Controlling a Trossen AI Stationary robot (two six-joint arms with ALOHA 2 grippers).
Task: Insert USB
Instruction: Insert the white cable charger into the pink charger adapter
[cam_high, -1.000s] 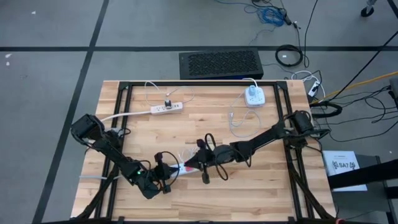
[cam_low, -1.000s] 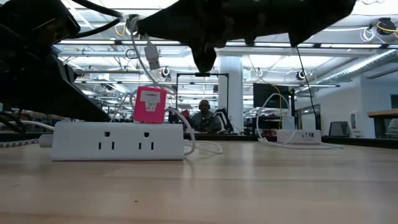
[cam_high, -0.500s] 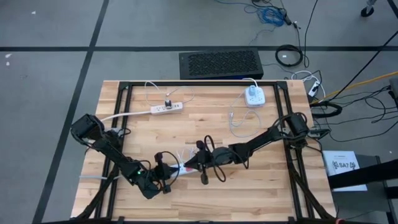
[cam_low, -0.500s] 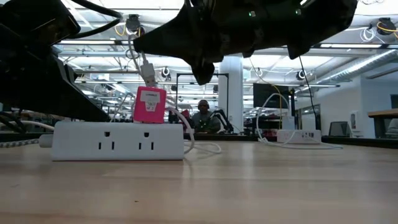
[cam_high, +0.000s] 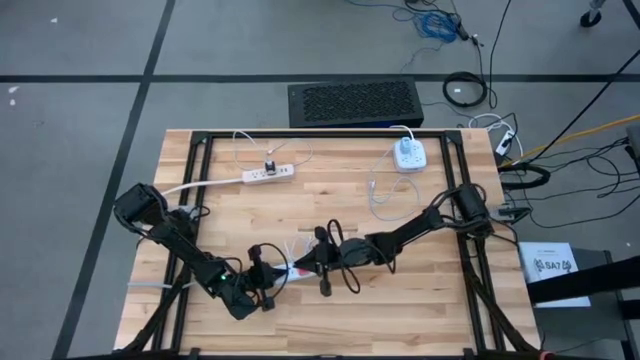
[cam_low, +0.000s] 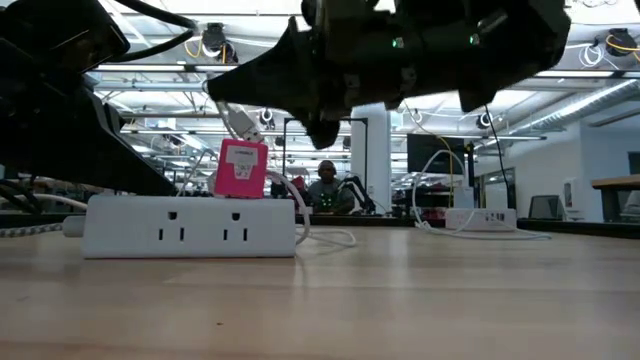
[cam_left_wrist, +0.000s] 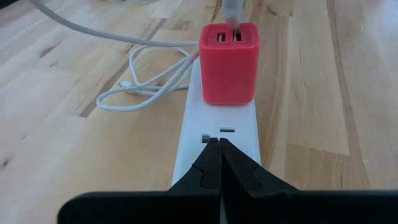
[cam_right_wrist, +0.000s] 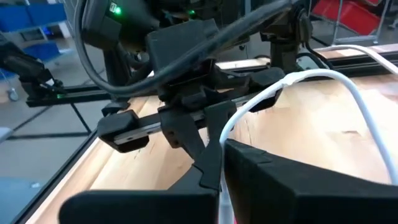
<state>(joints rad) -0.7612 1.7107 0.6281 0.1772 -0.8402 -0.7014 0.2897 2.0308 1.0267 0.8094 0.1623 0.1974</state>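
Robotics lab, open-plan. My bench: a pale butcher-block wooden table (cam_high: 420, 300) on smooth grey floor (cam_high: 80, 120), loose black cables (cam_high: 465, 90) trailing. Behind me: ceiling strip lights (cam_low: 560, 75), white columns (cam_low: 378, 150), a seated person (cam_low: 328, 188) among monitors.

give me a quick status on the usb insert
Left gripper jaws shut, pressing on the white power strip. Right gripper shut on the USB plug, angled just above the pink charger. Not seated yet. Nothing blocking the ports.
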